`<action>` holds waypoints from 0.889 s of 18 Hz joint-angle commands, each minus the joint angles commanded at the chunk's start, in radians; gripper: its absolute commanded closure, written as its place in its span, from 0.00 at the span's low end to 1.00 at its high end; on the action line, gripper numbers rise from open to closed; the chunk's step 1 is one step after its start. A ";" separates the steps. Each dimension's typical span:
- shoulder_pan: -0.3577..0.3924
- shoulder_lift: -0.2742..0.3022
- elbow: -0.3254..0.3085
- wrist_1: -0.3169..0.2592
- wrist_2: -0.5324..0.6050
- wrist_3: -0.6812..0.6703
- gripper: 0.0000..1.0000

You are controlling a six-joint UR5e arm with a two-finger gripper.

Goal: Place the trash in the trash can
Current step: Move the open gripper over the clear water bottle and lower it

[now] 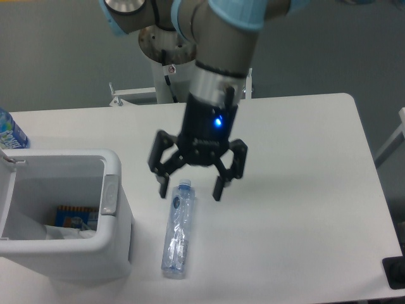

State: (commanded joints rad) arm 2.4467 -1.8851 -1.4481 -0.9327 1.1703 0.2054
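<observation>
You'll see the water bottle [177, 232] lying on the table [304, 190] just right of the trash can [111, 218], no label legible. Your gripper [190, 188] hangs spread wide above its blue cap, holding nothing.

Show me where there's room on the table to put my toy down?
The widest bare patch is the right part of the table, from the gripper and the bottle out to the right edge. The far strip behind the bin is bare too, except at its left end. It's crowded between bin and bottle.
</observation>
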 joint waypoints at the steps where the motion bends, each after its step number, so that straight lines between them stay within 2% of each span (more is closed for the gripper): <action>1: 0.000 -0.018 -0.002 0.002 0.017 0.018 0.00; 6: -0.002 -0.104 -0.017 0.005 0.135 0.100 0.00; 11: -0.014 -0.164 -0.040 0.011 0.169 0.176 0.00; 16: -0.040 -0.203 -0.040 0.012 0.169 0.181 0.00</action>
State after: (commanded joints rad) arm 2.4068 -2.0877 -1.4880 -0.9204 1.3392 0.3865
